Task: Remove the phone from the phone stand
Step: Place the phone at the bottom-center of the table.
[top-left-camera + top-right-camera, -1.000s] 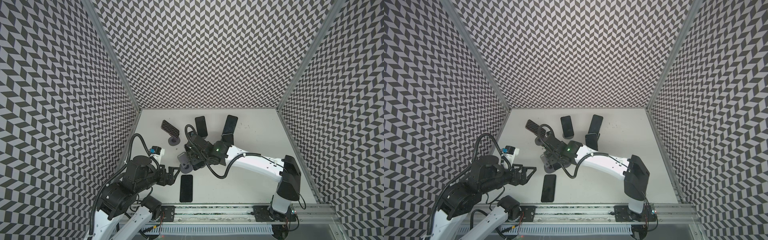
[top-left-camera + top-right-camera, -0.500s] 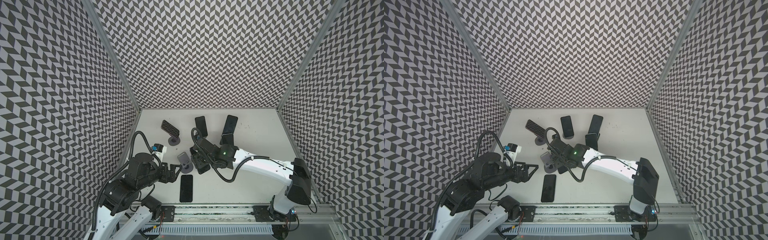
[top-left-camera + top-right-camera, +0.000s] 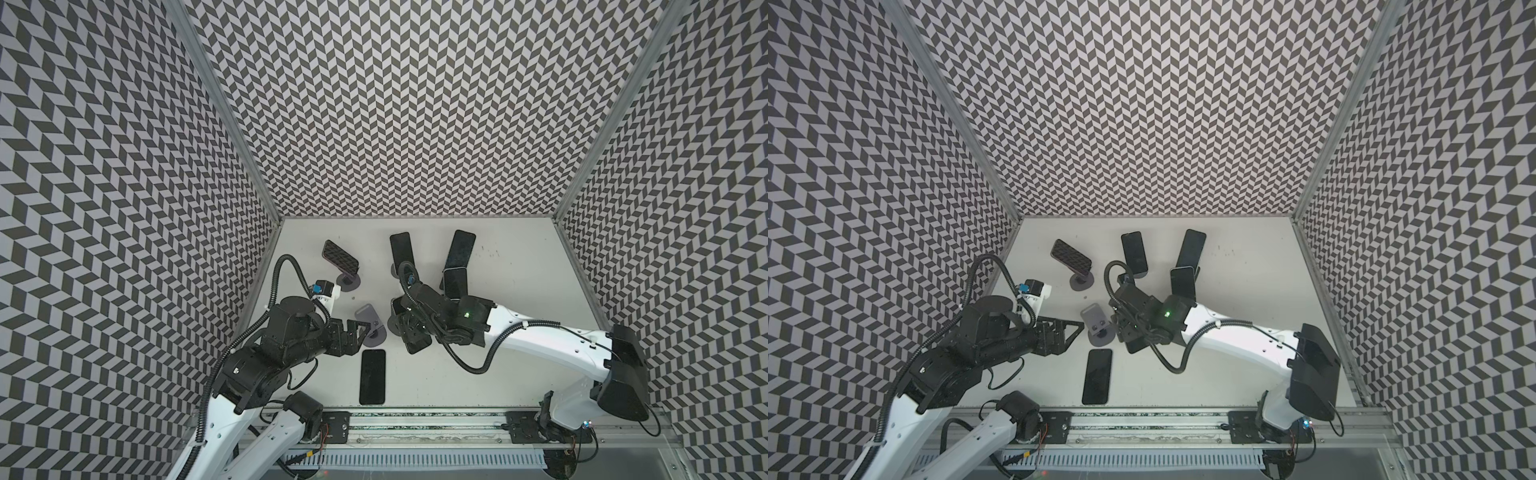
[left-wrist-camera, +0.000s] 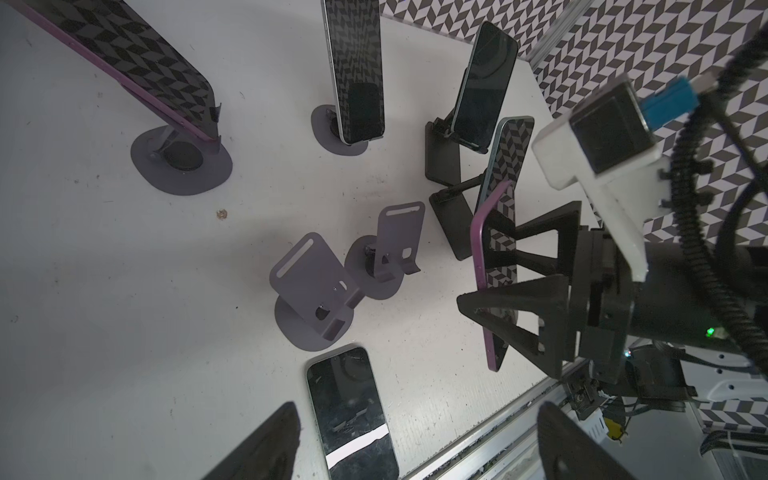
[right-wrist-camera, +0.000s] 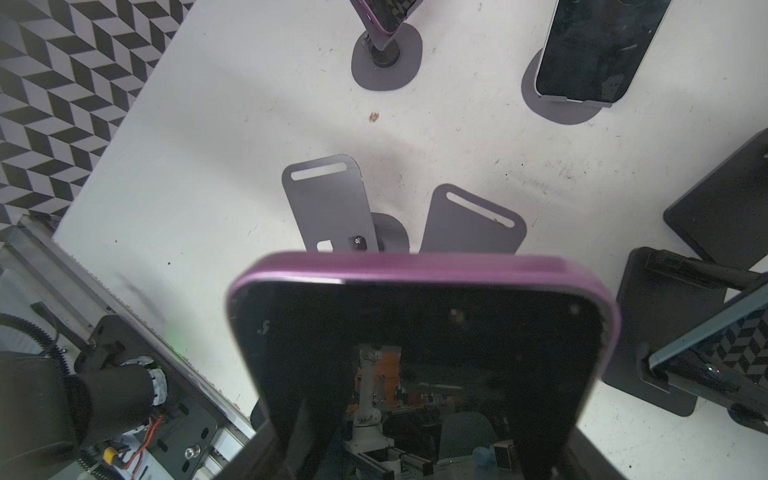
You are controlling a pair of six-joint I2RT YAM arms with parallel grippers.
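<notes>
Near 2 empty phone stands (image 4: pixel 316 286), right tool (image 4: pixel 478 262) clamps purple phone (image 5: pixel 415 332); left tool (image 3: pixel 1073 337) gapes empty.

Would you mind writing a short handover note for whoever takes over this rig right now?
Left gripper: open, empty, next to an empty grey stand.
Right gripper: shut on the purple-edged phone, clear of every stand.
Done: held phone is off its stand; a second grey stand is empty too, and a dark phone lies flat on the table.
To do: set the held phone down; four other phones sit on stands at the back.
</notes>
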